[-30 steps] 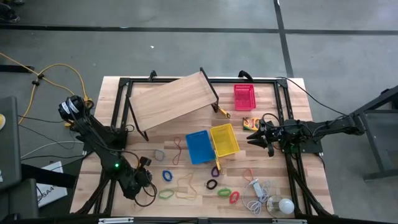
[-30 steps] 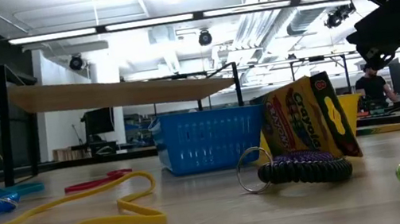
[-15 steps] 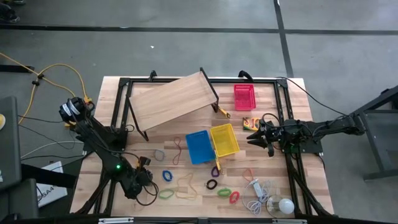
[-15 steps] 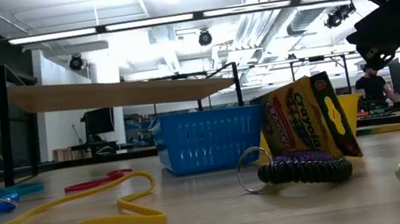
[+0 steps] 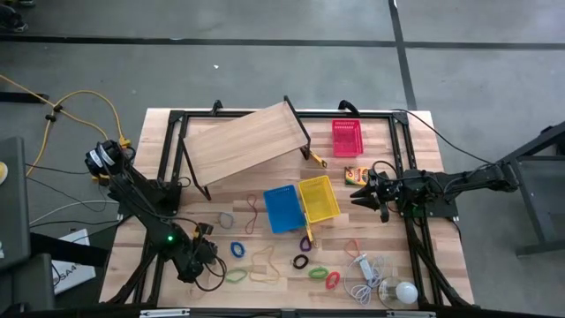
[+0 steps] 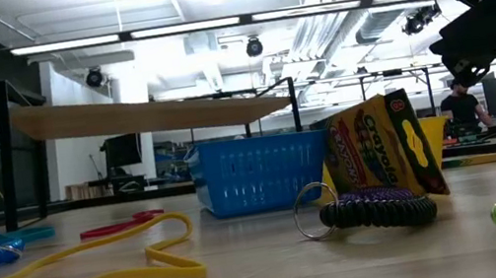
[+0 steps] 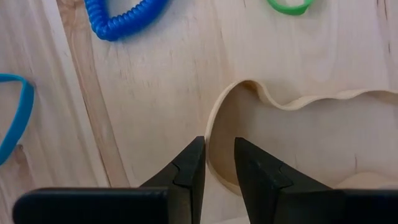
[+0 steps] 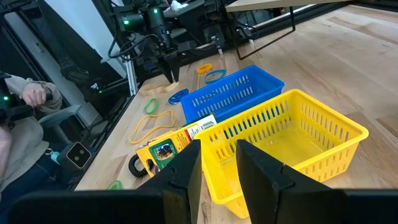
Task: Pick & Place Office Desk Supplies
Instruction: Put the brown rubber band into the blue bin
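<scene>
High view, left gripper: the left gripper [image 5: 205, 240] hangs over the near-left part of the table; its wrist view shows the fingers [image 7: 189, 163] a narrow gap apart, empty, above one bend of a tan rubber-band loop [image 7: 292, 102].
Right gripper: the right gripper [image 5: 357, 199] waits to the right of the yellow plastic basket [image 5: 319, 198], jaws parted with nothing between them.
Task's things: coloured band loops are scattered along the near edge, among them a blue coiled loop [image 7: 121, 22] and a green loop [image 7: 289, 6]. The blue plastic basket [image 5: 282, 208] touches the yellow one; the red plastic basket [image 5: 346, 138] stands far right. The yellow-green crayon box [image 6: 380, 153] leans on the yellow basket, a black coiled loop [image 6: 379, 210] just before it.
Risk, band: the tan band sits low on the wood, so the fingertips may scrape the board or close on nothing. Gripped at one bend only, it would probably trail and could drag neighbouring loops.
Risk, baskets: they look light; a nudge from either arm could slide them and topple the leaning crayon box.
Risk, cord: the white round bulb [image 5: 405, 291] with its thin cord lies near right, where a low sweep might snag it.
Surface: a pale wooden plank table [image 5: 371, 141] on a black frame, with a large light wooden board on black legs [image 5: 240, 141] at far left.
Room: grey concrete floor, a yellow cable [image 5: 88, 97] at left; bright ceiling lights and ducts; one person [image 6: 462, 105] far off, another seated [image 8: 25, 99] beyond the table.
</scene>
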Available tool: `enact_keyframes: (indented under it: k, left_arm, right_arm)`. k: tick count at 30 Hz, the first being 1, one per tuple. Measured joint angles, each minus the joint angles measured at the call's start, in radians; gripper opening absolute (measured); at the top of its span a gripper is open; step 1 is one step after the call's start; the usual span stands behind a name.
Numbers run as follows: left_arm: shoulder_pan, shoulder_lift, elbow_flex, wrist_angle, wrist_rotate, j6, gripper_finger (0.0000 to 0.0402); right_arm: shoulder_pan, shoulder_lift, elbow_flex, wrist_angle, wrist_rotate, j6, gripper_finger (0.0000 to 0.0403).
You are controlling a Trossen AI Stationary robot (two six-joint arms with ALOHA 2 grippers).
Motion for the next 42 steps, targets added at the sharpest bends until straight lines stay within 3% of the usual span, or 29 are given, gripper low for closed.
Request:
enact_keyframes:
  k: [17, 28, 42]
  left_arm:
    - [0.006, 0.0, 0.0, -0.005, 0.002, -0.012, 0.008]
    - [0.006, 0.0, 0.0, -0.005, 0.009, -0.021, 0.0005]
    - [0.006, 0.0, 0.0, -0.005, 0.012, -0.039, 0.0001]
  right_arm:
    - [0.0, 0.0, 0.0, 0.0, 0.0, 0.0, 0.0089]
    - [0.0, 0.0, 0.0, 0.0, 0.0, 0.0, 0.0089]
    - [0.0, 0.0, 0.0, 0.0, 0.0, 0.0, 0.0089]
